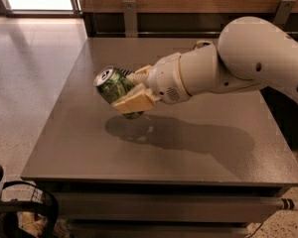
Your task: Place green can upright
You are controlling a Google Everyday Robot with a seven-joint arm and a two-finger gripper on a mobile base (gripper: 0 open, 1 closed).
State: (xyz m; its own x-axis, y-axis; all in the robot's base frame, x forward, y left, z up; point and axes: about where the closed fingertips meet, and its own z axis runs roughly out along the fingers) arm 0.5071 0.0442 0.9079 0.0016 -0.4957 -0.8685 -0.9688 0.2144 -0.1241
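Observation:
The green can (112,87) has a green and white pattern and a silver top that faces up and to the left. It is tilted and held above the grey table (89,148). My gripper (134,90) is shut on the green can, with tan fingers (135,102) clamped across its body. The white arm reaches in from the right. The can's shadow lies on the table just below it.
The table's left edge drops to a tiled floor (25,83). A wooden wall with metal brackets (130,14) runs behind the table. A black part of the robot's base (15,207) shows at the bottom left. The arm hides the back right of the table.

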